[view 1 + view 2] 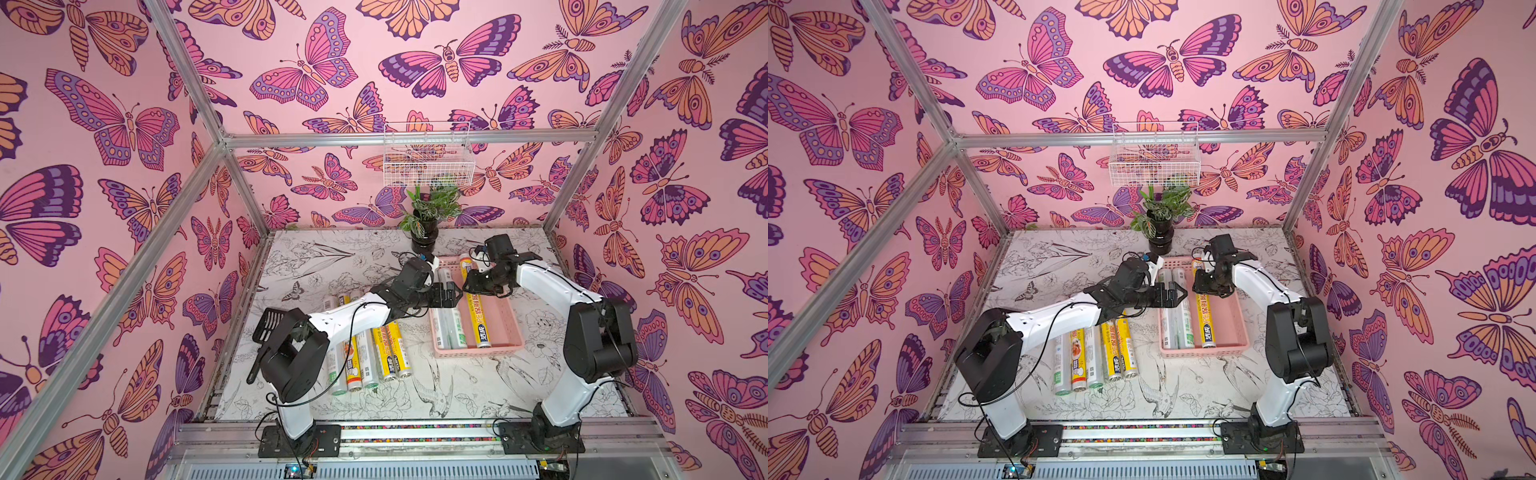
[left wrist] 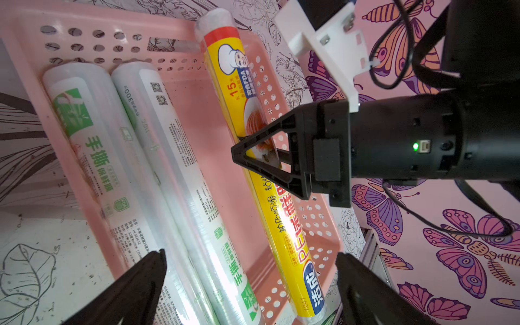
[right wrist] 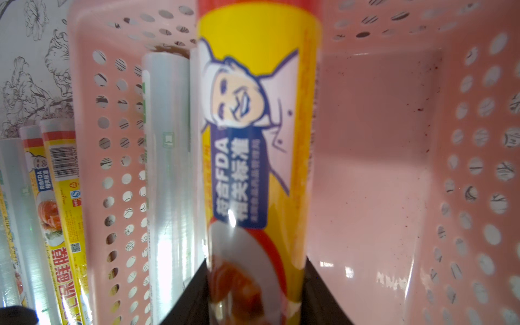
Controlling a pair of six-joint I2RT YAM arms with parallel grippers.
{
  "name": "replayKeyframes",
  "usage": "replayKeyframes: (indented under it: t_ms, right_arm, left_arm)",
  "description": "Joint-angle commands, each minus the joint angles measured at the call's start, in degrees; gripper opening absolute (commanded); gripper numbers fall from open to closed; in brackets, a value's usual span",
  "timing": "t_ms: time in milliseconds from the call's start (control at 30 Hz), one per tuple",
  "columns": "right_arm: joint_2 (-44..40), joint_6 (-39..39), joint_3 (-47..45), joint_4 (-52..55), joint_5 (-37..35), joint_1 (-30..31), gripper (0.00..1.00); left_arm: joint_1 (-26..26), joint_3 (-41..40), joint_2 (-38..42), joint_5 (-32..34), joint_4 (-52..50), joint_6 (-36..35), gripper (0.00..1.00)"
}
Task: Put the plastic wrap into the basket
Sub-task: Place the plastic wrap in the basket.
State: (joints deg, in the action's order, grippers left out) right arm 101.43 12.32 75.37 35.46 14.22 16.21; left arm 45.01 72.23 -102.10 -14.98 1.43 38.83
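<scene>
The pink basket point(image 1: 505, 322) point(image 1: 1231, 324) holds two silvery green-print rolls point(image 1: 449, 328) point(image 2: 126, 168) along its left side. A yellow-labelled plastic wrap roll point(image 1: 480, 324) point(image 2: 284, 230) point(image 3: 253, 112) lies lengthwise beside them, its far end poking over the basket's far rim. My right gripper point(image 1: 473, 286) point(image 3: 254, 281) is shut on that roll near its far half. My left gripper point(image 1: 456, 296) point(image 2: 250, 281) hovers open above the silvery rolls, holding nothing. Several more rolls point(image 1: 386, 353) point(image 1: 1096, 353) lie side by side on the table left of the basket, partly under the left arm.
A potted plant point(image 1: 426, 224) stands just behind the basket. A white wire basket point(image 1: 428, 160) hangs on the back wall. A black slotted scoop point(image 1: 270, 324) sits by the left arm's shoulder. The two grippers are close together over the basket.
</scene>
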Motion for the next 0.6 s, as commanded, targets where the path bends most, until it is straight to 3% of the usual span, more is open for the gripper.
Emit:
replayKeyframes:
  t_ms: [0, 567]
  right_arm:
    - [0.98, -0.28, 1.73, 1.64, 0.04, -0.47, 0.23]
    - [6.89, 2.71, 1.41, -2.10, 2.82, -0.45, 0.27]
  left_arm:
    - [-0.10, 0.11, 1.09, 0.85, -0.91, 0.02, 1.00]
    - [-0.10, 0.45, 0.59, -0.09, -1.24, 0.46, 1.00]
